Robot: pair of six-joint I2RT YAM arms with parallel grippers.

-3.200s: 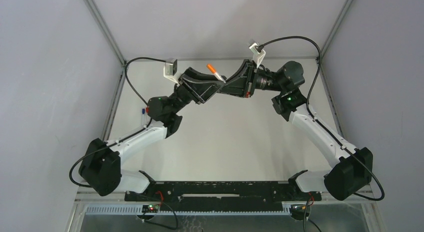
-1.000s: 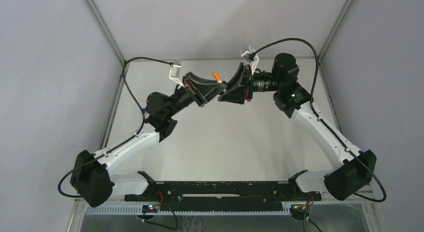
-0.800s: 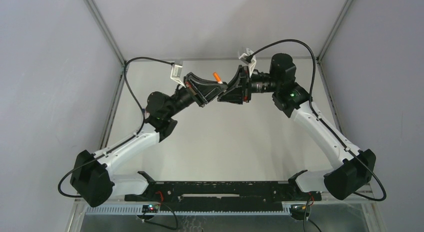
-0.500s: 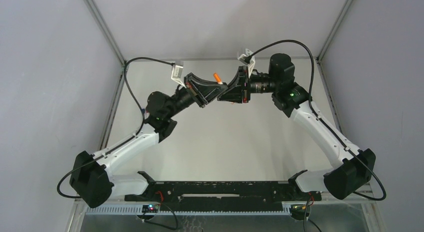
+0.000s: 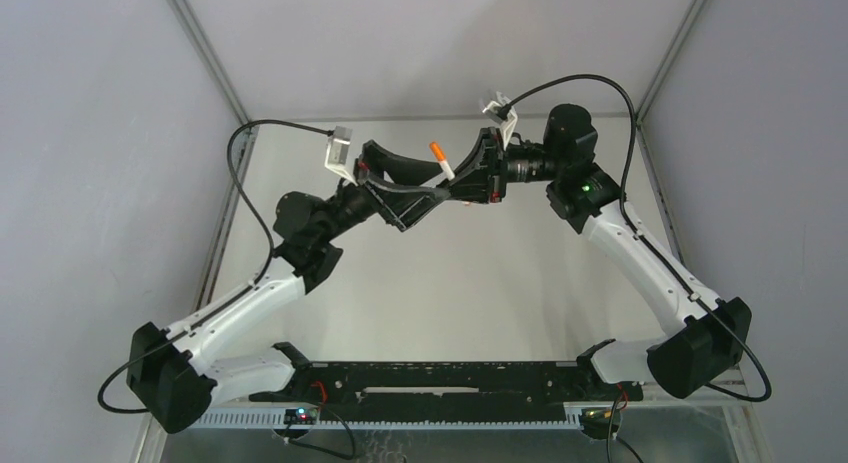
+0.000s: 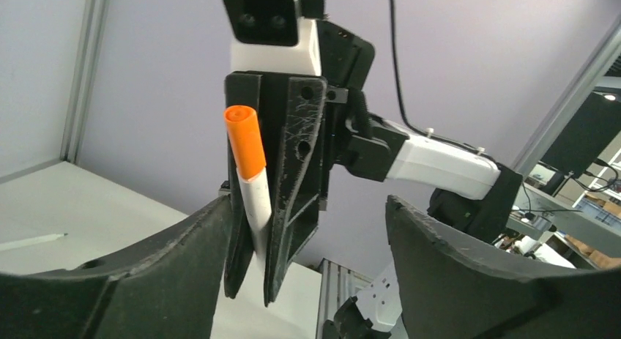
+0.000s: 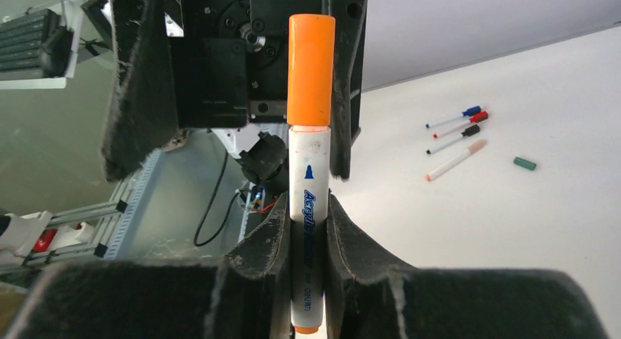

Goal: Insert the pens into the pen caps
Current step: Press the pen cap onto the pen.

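pen point(image 7: 309, 185), orange-capped, gripped by right pincer point(image 7: 307, 207); left pincer point(image 6: 311, 207) spread wide

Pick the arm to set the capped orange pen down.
Right. The right gripper is shut on the orange pen, with the cap fitted on it. The left gripper is open and holds nothing.
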